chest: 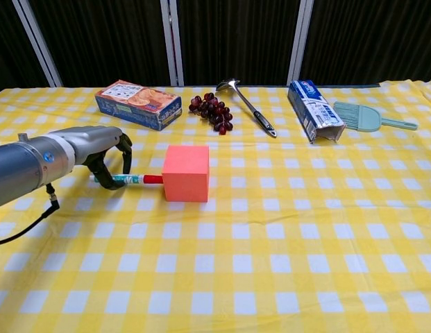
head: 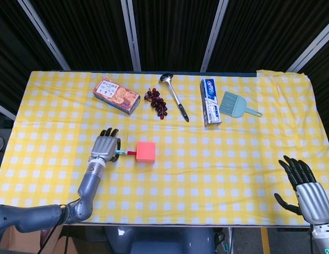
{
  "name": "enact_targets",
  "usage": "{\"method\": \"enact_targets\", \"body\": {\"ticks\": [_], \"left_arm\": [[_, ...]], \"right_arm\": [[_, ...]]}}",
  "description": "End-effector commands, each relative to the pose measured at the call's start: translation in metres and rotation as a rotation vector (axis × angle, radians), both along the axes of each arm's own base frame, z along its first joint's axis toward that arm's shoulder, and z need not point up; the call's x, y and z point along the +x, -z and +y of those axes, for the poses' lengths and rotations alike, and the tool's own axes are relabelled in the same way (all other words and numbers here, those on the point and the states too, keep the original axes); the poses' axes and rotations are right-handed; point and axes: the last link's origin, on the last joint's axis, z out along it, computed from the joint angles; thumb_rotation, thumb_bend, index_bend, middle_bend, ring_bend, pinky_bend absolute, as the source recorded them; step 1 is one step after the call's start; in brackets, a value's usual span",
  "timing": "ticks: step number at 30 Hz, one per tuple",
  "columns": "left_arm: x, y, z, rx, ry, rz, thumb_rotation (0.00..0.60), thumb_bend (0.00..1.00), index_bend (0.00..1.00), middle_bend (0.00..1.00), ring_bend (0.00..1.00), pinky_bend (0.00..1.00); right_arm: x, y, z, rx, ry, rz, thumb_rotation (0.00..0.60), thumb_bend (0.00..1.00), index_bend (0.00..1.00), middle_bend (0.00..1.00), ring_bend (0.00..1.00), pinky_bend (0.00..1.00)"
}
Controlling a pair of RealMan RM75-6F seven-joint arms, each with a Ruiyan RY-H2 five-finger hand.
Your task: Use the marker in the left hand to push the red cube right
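- Marker [chest: 125, 180] lies level in my left hand [chest: 104, 154], fingers curled round its barrel, red tip touching the cube's left face.
- Red cube [chest: 186, 173] sits on the bench [chest: 284, 229], left of centre.
- Cube looks light, rigid; I judge an off-centre push will spin it.
- My right hand [head: 307, 191] rests spread, holding nothing.

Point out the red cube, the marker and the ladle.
red cube [chest: 185, 173], chest view, front face.
marker [chest: 128, 180], chest view, barrel just past the fingers.
ladle [head: 174, 97], head view, mid-handle.
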Motion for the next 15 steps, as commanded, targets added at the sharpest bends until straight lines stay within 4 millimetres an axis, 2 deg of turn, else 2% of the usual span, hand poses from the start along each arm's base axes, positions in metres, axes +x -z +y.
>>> {"method": "enact_targets", "body": {"ticks": [1,9,15], "left_arm": [[0.005,0.004,-0.001,-0.006,0.006,-0.005,0.600,0.46,0.57,0.08,0.00,0.09],[0.017,0.006,0.001,-0.001,0.026,-0.014,0.600,0.46,0.57,0.08,0.00,0.09],[0.008,0.003,-0.001,0.005,-0.001,0.002,0.600,0.46,0.57,0.08,0.00,0.09]], "right_arm": [[0.000,0.000,0.000,0.000,0.002,-0.001,0.600,0.34,0.00,0.00,0.00,0.06],[0.000,-0.001,0.000,-0.002,0.000,-0.004,0.600,0.34,0.00,0.00,0.00,0.06],[-0.001,-0.002,0.000,-0.004,0.002,-0.005,0.600,0.34,0.00,0.00,0.00,0.06]]}}
